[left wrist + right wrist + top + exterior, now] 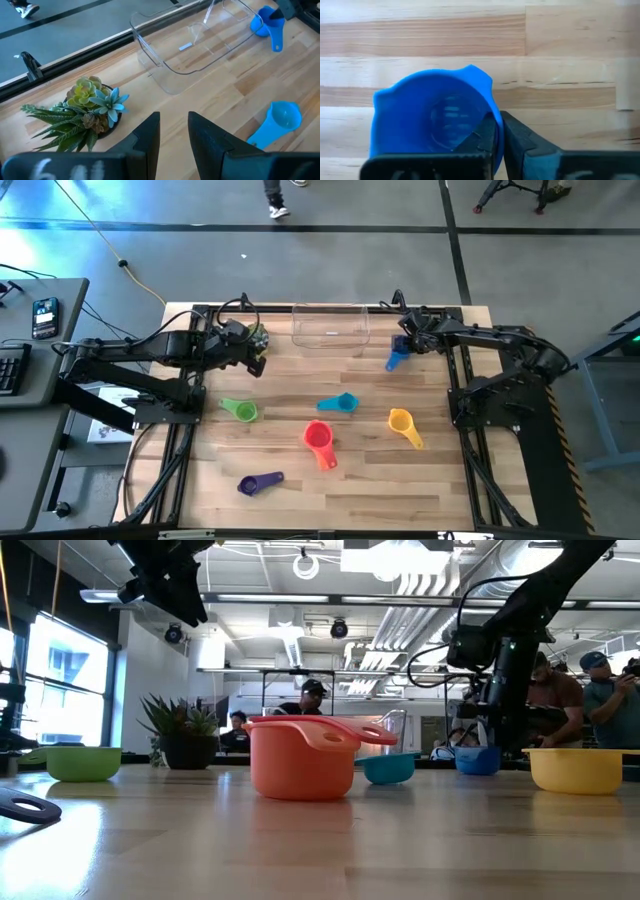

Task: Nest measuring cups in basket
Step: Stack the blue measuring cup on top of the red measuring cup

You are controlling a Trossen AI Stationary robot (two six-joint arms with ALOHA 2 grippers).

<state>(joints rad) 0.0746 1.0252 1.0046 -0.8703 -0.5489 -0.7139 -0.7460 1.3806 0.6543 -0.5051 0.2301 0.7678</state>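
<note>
The blue measuring cup (432, 122) stands mouth up on the table just right of the clear basket (330, 308), with my right gripper (498, 135) shut on it. Also on the table are the green (240, 410), teal-blue (340, 403), red (320, 442), yellow (403, 425) and purple (260, 482) cups, spread over the middle and near part. My left gripper (174, 132) hovers open near the far left, beside the small plant (80, 112), with nothing between its fingers. My right gripper pinches the blue cup's wall at the rim (495, 117), one finger (482, 142) inside the bowl and the other (522, 145) outside it. The fingers come steeply from above. The cup stays upright, and in the low view its bottom (477, 768) looks to rest on the table.
The basket (200, 50) stands at the far edge's middle, its walls low. The plant (258, 335) sits left of it under my left arm. In the low view the purple cup (300, 755) stands nearest. People stand in the room behind the table.
</note>
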